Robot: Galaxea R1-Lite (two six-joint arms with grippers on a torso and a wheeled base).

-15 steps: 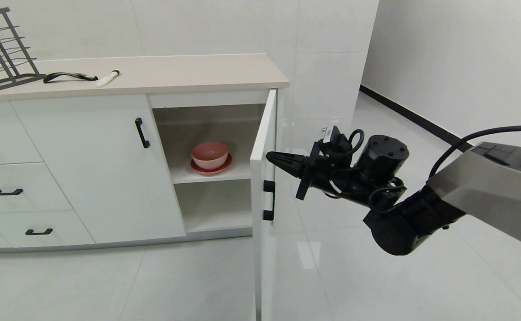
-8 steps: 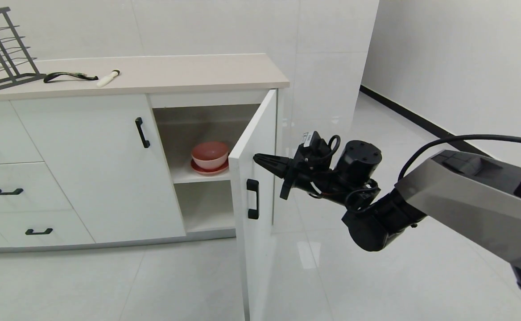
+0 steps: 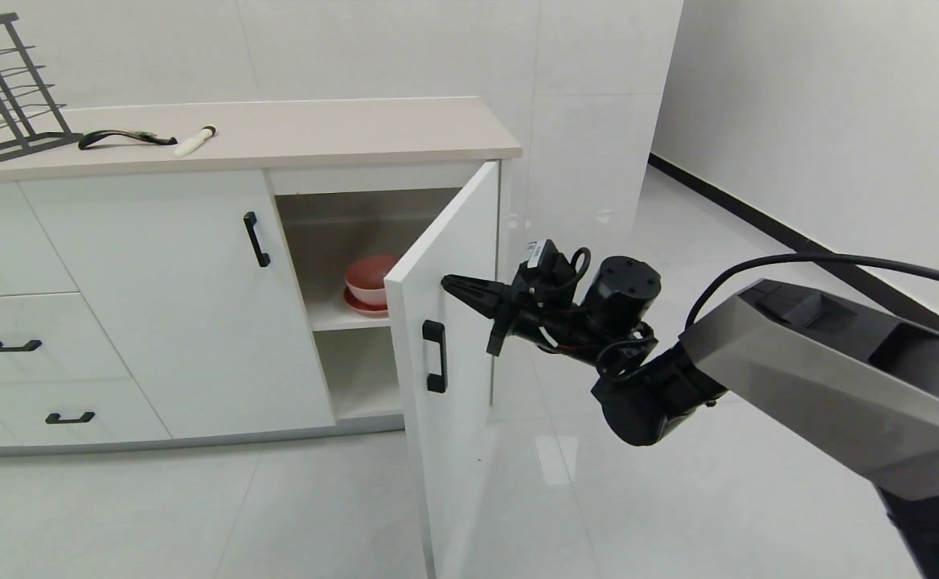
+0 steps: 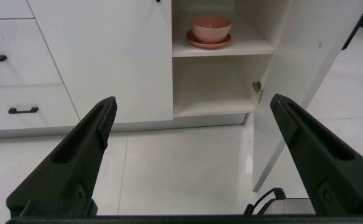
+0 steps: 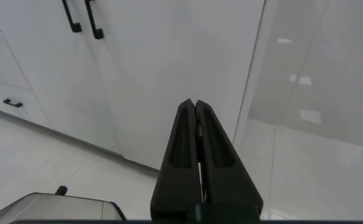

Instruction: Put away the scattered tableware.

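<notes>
white cabinet door (image 3: 455,402) ajar, r hand (image 3: 448,282) (pinched tight) at its face, l hand (image 4: 192,102) splayed

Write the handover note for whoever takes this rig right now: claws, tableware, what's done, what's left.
Left claw: open, empty, facing the white cabinet.
Right claw: shut, empty, tips at the outer face of the half-open white cabinet door.
Pink bowl sits on the red plate on the upper shelf: done.
Left: shut the door; likely also stow the black-handled utensil and white-handled utensil lying on the beige countertop.
</notes>
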